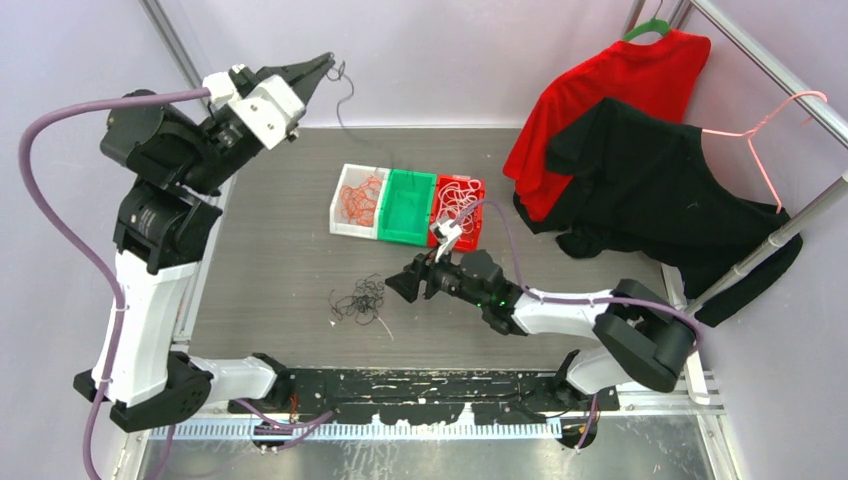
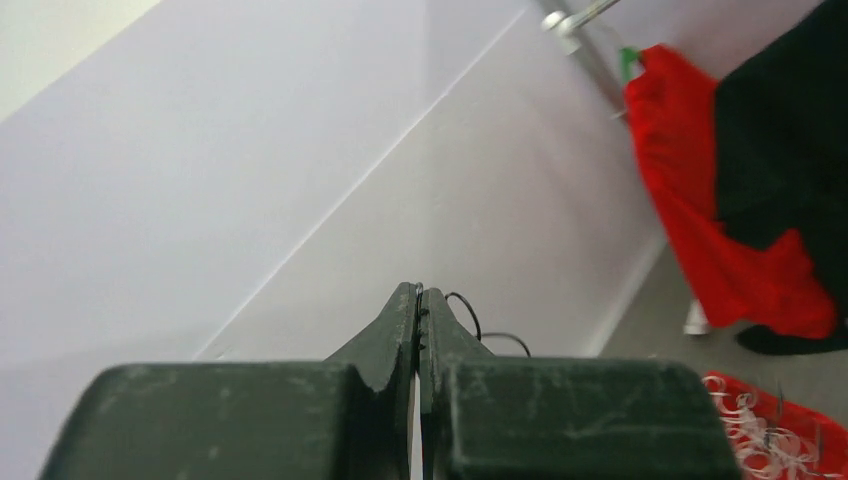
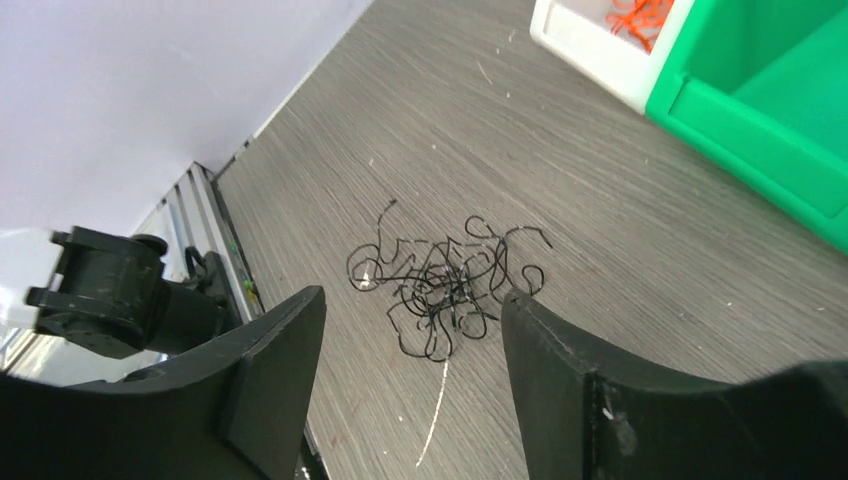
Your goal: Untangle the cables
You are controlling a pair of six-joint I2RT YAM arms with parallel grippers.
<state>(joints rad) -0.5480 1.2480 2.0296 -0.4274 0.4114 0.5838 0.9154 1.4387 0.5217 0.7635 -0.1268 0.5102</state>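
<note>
A clump of black cable strands (image 1: pixel 358 300) lies on the grey table; it also shows in the right wrist view (image 3: pixel 445 285). My right gripper (image 1: pixel 397 283) is open, just right of the clump and a little above it, its fingers (image 3: pixel 280 360) wide apart. My left gripper (image 1: pixel 325 65) is raised high at the back left, shut on a single black strand (image 1: pixel 343 95) that dangles below it; the strand curls out past the closed fingertips (image 2: pixel 418 300) in the left wrist view. Orange strands (image 1: pixel 362 197) fill the white bin, white strands (image 1: pixel 458 200) the red bin.
Three bins stand in a row mid-table: white (image 1: pixel 340 205), green (image 1: pixel 405 207), red (image 1: pixel 478 215). A single white strand (image 3: pixel 437 420) lies near the black clump. Red and black shirts (image 1: pixel 640 150) hang on a rack at the right. A wall backs the table.
</note>
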